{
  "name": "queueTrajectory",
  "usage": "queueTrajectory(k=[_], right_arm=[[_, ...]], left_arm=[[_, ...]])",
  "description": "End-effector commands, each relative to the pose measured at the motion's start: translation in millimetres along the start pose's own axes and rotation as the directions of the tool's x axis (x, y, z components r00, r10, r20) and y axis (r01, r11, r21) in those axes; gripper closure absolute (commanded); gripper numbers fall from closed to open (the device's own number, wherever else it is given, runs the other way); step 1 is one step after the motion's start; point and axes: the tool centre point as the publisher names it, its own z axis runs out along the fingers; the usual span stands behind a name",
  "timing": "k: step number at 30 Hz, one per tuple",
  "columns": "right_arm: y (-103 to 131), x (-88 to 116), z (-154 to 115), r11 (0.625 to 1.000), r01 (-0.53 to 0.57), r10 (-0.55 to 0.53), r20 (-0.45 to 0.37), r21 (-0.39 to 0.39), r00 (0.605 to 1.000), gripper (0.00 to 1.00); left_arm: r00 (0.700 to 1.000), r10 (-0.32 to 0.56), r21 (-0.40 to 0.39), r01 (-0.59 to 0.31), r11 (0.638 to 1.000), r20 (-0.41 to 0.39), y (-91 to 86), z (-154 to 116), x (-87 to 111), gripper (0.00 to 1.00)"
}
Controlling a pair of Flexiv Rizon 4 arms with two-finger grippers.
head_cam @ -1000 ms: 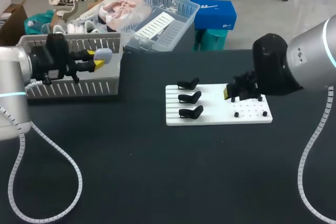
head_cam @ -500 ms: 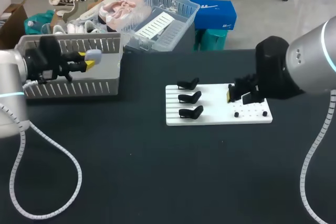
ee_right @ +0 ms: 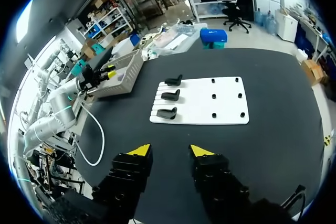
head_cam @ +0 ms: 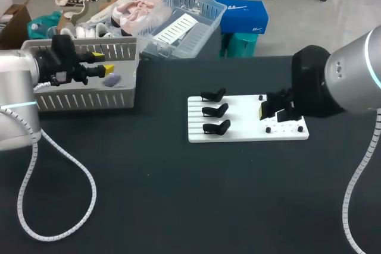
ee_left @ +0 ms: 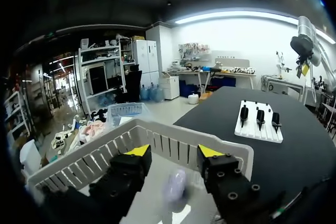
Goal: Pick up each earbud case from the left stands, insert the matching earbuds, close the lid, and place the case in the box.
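Left wrist view: case (ee_left: pixel 175 190) beneath jaws

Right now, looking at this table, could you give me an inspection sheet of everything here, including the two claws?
Surface: black table.
Job's things: white board with three black stands, all without cases; small black pegs beside them; pale case lying in the grey box.
Clutter: nothing seen.
Grippers: left gripper open above the box; right gripper open, holding nothing.
Cables: white coiled hose looping from the left arm over the table; another hanging from the right arm.
Surroundings: shoes, a clear plastic basket, a blue shoebox and an office chair behind the table.
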Motion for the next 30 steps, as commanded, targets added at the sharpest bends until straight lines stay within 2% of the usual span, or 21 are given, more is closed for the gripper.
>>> queueTrajectory(k=[1,15,17,20,21,30], right_arm=[[-0.9,4.2,-0.3,1.000,-0.003,0.003,0.153,0.002,0.988,0.56],[-4.4,10.5,4.1,0.996,0.021,-0.005,0.197,-0.081,0.980,0.52],[-7.9,12.8,4.4,0.993,0.058,-0.037,0.197,-0.100,0.980,0.51],[-16.3,14.4,4.9,0.985,0.110,-0.084,0.189,-0.131,0.978,0.05],[-19.6,13.7,5.2,0.985,0.112,-0.087,0.179,-0.134,0.980,0.00],[-23.3,12.8,5.5,0.984,0.109,-0.084,0.171,-0.143,0.982,0.00]], left_arm=[[1.000,0.003,0.018,-0.003,1.000,0.002,2.0,1.6,-1.4,0.00],[1.000,0.003,0.018,-0.003,1.000,0.002,2.0,1.6,-1.4,0.00],[1.000,0.003,0.018,-0.003,1.000,0.002,2.0,1.6,-1.4,0.00],[1.000,0.003,0.018,-0.003,1.000,0.002,2.0,1.6,-1.4,0.00],[1.000,0.003,0.018,-0.003,1.000,0.002,2.0,1.6,-1.4,0.00],[1.000,0.003,0.018,-0.003,1.000,0.002,2.0,1.6,-1.4,0.00]])
